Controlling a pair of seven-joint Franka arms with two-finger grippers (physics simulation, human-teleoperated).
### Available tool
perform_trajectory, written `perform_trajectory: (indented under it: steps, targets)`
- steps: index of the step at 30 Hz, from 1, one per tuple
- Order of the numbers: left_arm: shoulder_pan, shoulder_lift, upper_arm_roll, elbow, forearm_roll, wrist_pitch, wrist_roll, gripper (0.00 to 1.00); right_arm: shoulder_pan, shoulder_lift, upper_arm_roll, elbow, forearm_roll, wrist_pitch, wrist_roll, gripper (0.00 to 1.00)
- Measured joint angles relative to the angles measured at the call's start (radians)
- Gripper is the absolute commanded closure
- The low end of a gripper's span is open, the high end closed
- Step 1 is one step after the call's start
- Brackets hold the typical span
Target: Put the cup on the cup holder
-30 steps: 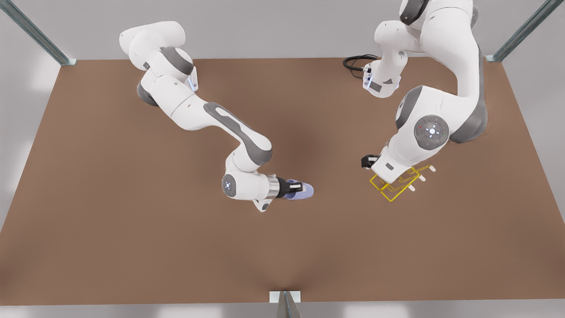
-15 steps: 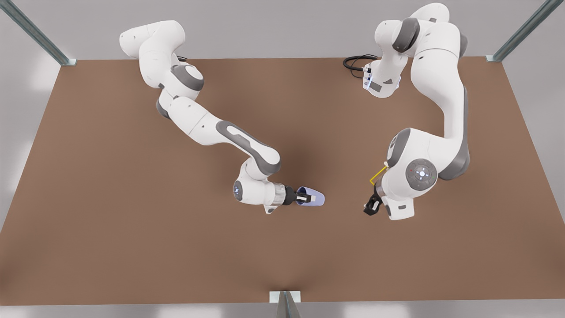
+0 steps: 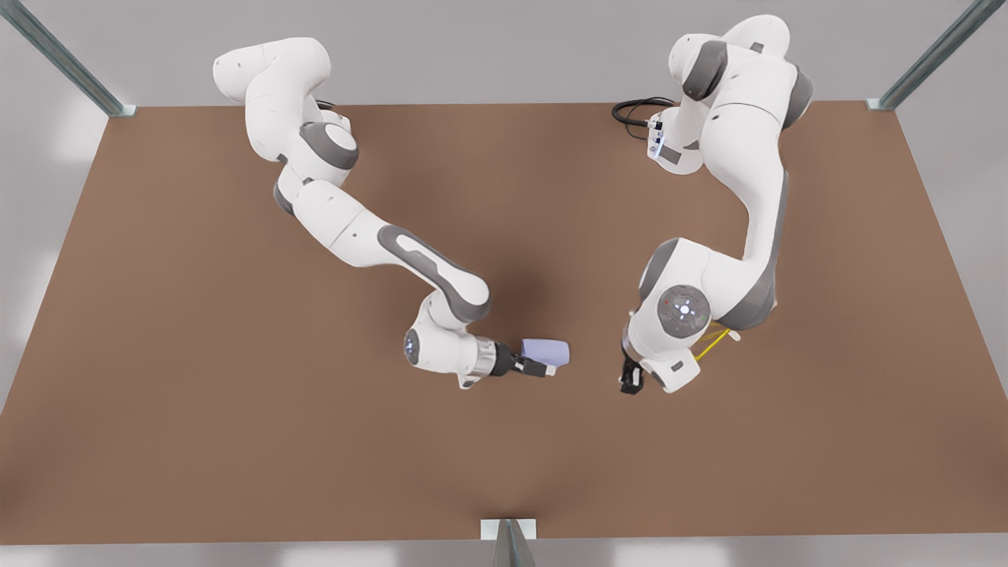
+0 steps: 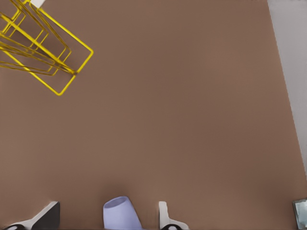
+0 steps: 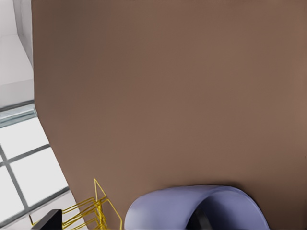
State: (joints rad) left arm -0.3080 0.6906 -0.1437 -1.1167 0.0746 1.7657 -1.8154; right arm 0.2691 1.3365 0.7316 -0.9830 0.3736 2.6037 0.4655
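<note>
The lavender-blue cup (image 3: 547, 350) lies sideways on the table's middle. My left gripper (image 3: 542, 367) is open around it, on the arm at the front view's left. In the left wrist view the cup's narrow end (image 4: 120, 213) pokes out between the two fingers. My right gripper (image 3: 630, 382), a short way to the cup's right, is empty; the yellow wire cup holder (image 3: 713, 343) stands on the table behind it. The wrist hides most of the holder. In the left wrist view the holder (image 4: 76, 73) shows ahead of the cup. The right wrist view has the cup (image 5: 192, 208) close and the holder (image 5: 98, 207) by a dark finger (image 5: 48, 220).
Both arms work over a bare brown table (image 3: 236, 394). A black cable (image 3: 634, 110) coils at the far edge by the right arm's base. Metal posts stand at the far corners and at the near edge (image 3: 508, 539).
The right arm has moved nearer and leftward, toward the cup. The left gripper has turned the cup and stayed near the middle.
</note>
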Motion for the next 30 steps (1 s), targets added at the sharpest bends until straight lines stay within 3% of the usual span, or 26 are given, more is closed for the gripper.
perform_trajectory:
  steps: [4, 7, 10, 13, 15, 19, 23, 27, 30]
  targets:
    - [-0.068, 0.010, 0.011, 0.003, 0.007, 0.049, -0.105, 0.00, -0.124, -0.005, 0.100, -0.122, -0.065, 0.002, 0.001, 0.00]
    - [-0.132, 0.035, 0.037, 0.007, 0.011, 0.074, -0.173, 0.00, -0.300, -0.044, 0.209, -0.325, -0.134, 0.004, 0.001, 0.00]
    - [-0.172, 0.064, 0.044, 0.010, 0.013, 0.100, -0.232, 0.00, -0.565, -0.152, 0.292, -0.607, -0.190, -0.003, 0.001, 0.00]
    - [-0.186, 0.100, 0.045, 0.012, 0.014, 0.136, -0.284, 0.00, -0.808, -0.345, 0.312, -0.805, -0.233, -0.064, 0.001, 0.00]
    - [-0.187, 0.121, 0.047, 0.017, 0.014, 0.162, -0.316, 0.00, -0.884, -0.524, 0.238, -0.869, -0.251, -0.152, -0.017, 0.00]
    - [-0.200, 0.149, 0.047, 0.006, 0.015, 0.198, -0.376, 0.00, -0.791, -0.880, -0.081, -0.847, -0.343, -0.368, -0.086, 0.00]
    - [-0.216, 0.153, 0.042, -0.052, 0.054, 0.231, -0.421, 0.00, -0.737, -1.044, -0.203, -0.592, -0.523, -0.661, -0.153, 0.00]
    - [-0.211, 0.170, 0.041, -0.069, 0.071, 0.262, -0.460, 0.00, -0.466, -1.246, -0.506, -0.555, -0.481, -0.891, -0.226, 0.00]
    - [-0.186, 0.179, 0.041, -0.069, 0.073, 0.281, -0.493, 0.00, -0.416, -1.253, -0.559, -0.545, -0.438, -0.984, -0.274, 0.00]
